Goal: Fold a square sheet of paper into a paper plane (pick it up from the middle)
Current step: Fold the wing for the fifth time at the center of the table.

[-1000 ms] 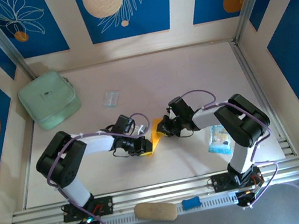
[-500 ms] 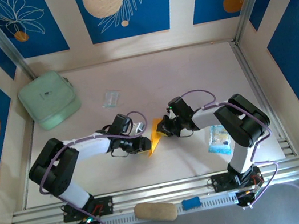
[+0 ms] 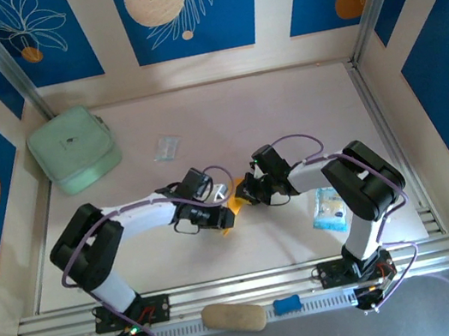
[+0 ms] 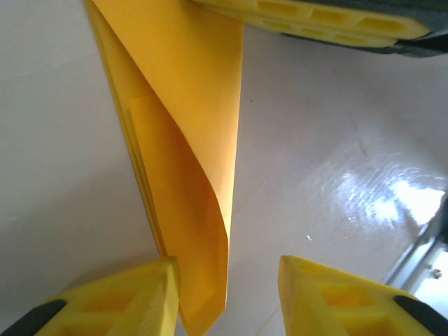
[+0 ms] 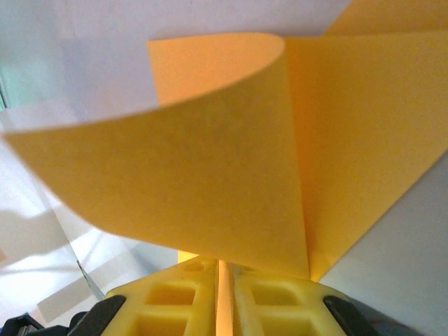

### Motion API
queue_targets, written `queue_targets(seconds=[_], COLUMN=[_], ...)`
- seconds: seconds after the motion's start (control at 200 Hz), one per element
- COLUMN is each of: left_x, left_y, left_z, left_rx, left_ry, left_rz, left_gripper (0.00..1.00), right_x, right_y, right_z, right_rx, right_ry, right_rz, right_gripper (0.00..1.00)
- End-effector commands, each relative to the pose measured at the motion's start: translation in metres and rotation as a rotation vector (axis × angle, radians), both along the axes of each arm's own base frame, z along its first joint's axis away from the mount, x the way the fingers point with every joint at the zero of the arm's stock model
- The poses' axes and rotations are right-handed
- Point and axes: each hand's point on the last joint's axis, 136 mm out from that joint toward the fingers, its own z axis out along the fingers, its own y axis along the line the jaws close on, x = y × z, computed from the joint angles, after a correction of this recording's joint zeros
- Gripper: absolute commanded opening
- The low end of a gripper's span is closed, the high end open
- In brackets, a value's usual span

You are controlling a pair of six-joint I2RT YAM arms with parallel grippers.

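Orange-yellow thin square sheet of paper [image 4: 182, 161], creased narrow, stands on edge on the pale table [image 3: 285, 114], one end pinched tight in the right gripper [image 5: 225, 269]. The left gripper [image 4: 225, 273] stands partly open astride its lower tip, not clamped on it. It should close squarely across the fold, keeping layers aligned.

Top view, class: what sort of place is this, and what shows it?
Likely a robot test cell: left arm and right arm bolted at a table edge, blue patterned wall panels enclosing it, aluminium frame posts.
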Motion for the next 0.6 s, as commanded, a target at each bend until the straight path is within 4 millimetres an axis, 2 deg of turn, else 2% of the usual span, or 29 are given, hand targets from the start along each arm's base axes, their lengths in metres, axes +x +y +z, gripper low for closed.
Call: queue_targets(seconds=[0.0,0.36,0.595], left_x=[-0.003,-0.01,-0.011], left_y=[0.011,0.011,0.012], left_z=[-0.012,-0.023,-0.024], left_rx=[0.134,0.267,0.279], left_ry=[-0.032,-0.077,-0.079], left_rz=[-0.049,-0.129,-0.132], left_gripper=[0.41,0.39,0.32], right_x=[-0.025,-0.025,-0.026], right_y=[-0.016,-0.017,-0.017], right_z=[-0.028,-0.028,-0.029], right_rx=[-0.099,-0.103,-0.103], right_ry=[0.123,0.122,0.124], right_rz=[-0.008,-0.009,-0.011], right_gripper=[0.13,0.13,0.13])
